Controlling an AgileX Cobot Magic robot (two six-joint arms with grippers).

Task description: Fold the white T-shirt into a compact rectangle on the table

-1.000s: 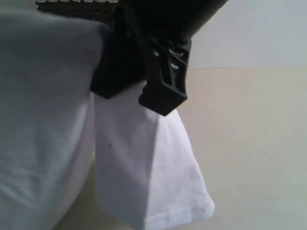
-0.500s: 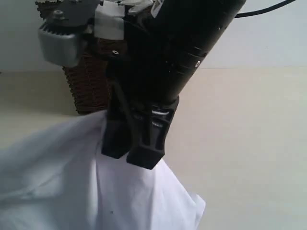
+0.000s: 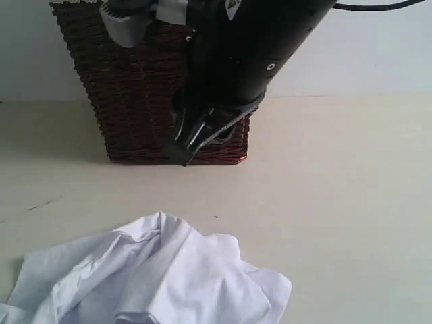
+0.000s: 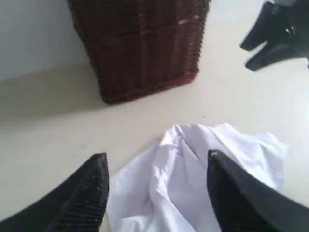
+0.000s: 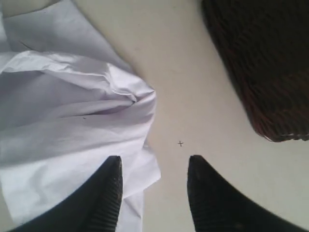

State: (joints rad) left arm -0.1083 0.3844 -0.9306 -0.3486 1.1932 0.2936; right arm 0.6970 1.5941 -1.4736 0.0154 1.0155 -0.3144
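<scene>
One shirt [image 3: 169, 277] lies crumpled on the table [image 3: 351, 202] before one basket [image 3: 135, 101], partly cut off. The left fingers [image 4: 82, 198] and the right fingers [image 5: 212, 198] stand apart, empty.

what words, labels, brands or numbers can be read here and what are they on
None can be read.
white T-shirt: crumpled, no lettering or tag showing.
black arm: small white patch at the exterior view's top edge, cut off, unreadable.
table: one tiny cross-shaped speck, a mark, not a character.
wicker basket: no label.
</scene>
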